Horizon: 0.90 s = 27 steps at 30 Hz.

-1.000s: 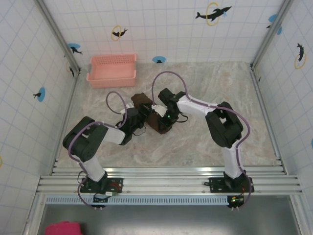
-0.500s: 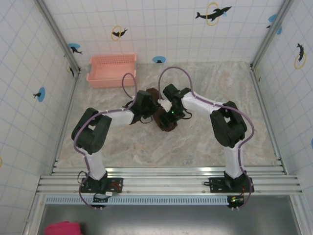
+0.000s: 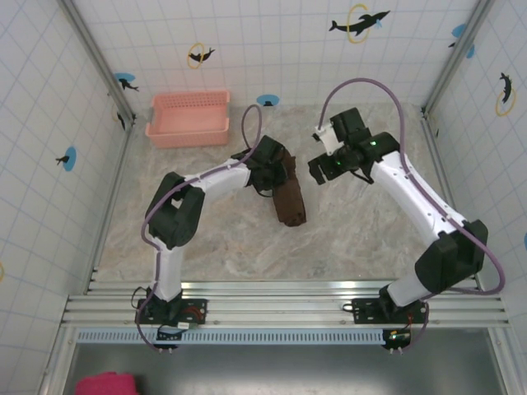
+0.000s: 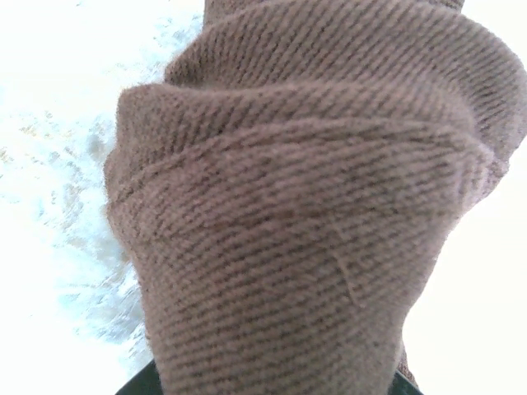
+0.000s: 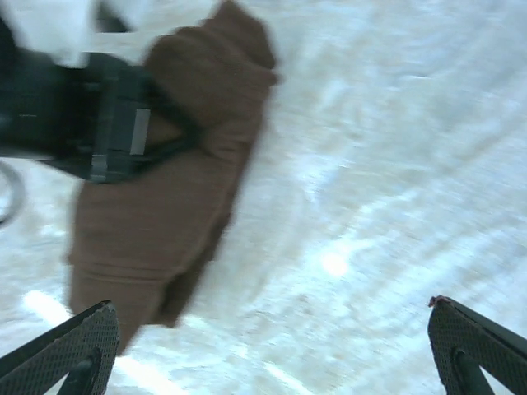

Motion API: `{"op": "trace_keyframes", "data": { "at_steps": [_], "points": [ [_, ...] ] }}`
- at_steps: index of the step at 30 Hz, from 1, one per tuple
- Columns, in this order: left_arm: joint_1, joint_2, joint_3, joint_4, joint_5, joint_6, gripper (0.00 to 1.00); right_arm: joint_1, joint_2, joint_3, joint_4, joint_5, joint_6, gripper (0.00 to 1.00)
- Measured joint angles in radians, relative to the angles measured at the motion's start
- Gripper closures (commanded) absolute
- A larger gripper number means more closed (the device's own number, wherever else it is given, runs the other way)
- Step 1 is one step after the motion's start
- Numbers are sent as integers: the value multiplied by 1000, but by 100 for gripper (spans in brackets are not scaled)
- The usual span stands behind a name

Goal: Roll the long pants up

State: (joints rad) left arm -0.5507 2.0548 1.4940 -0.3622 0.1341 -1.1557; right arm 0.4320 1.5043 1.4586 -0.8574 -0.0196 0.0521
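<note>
Long pants [image 3: 290, 206] bundled from above, left wrist reveals diagonal weave

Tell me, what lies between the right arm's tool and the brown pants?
Bare marbled tabletop: nothing sits between the right tool and the brown pants. That shows in the top view and in the right wrist view.

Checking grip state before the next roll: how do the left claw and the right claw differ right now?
1. The left claw is closed near the middle of the dark brown soft fabric long pants; the right claw is wide open and empty.
2. The left claw touches the bundle; the right claw hangs apart from it, off to its right.
Both are over the marbled tabletop.
</note>
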Motion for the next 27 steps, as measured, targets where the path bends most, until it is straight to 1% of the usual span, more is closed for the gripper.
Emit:
{"op": "trace_keyframes", "data": {
  "at_steps": [4, 6, 9, 11, 16, 19, 22, 25, 27],
  "points": [
    [11, -31, 0, -66, 4, 37, 100, -34, -46, -79, -18, 93, 4, 1],
    [30, -66, -21, -69, 24, 62, 100, -42, -49, -108, -21, 122, 7, 1],
    [79, -142, -51, -45, 42, 89, 100, -47, -51, -154, -23, 160, 10, 1],
    [130, -212, -53, 5, 42, 97, 100, -46, -57, -183, -23, 180, 11, 1],
    [286, -384, -52, 245, 36, 73, 100, -46, -68, -237, -22, 236, 16, 1],
    [381, -413, -38, 417, 33, 21, 100, -46, -71, -265, -16, 260, 24, 1],
    [459, -362, -33, 642, 9, -60, 100, -46, -68, -282, -10, 279, 34, 1],
    [503, -240, -31, 890, -63, -159, 100, -45, -50, -283, -2, 301, 44, 1],
    [520, -131, -11, 1013, -109, -222, 100, -44, -34, -291, 5, 320, 52, 1]
  ]
}}
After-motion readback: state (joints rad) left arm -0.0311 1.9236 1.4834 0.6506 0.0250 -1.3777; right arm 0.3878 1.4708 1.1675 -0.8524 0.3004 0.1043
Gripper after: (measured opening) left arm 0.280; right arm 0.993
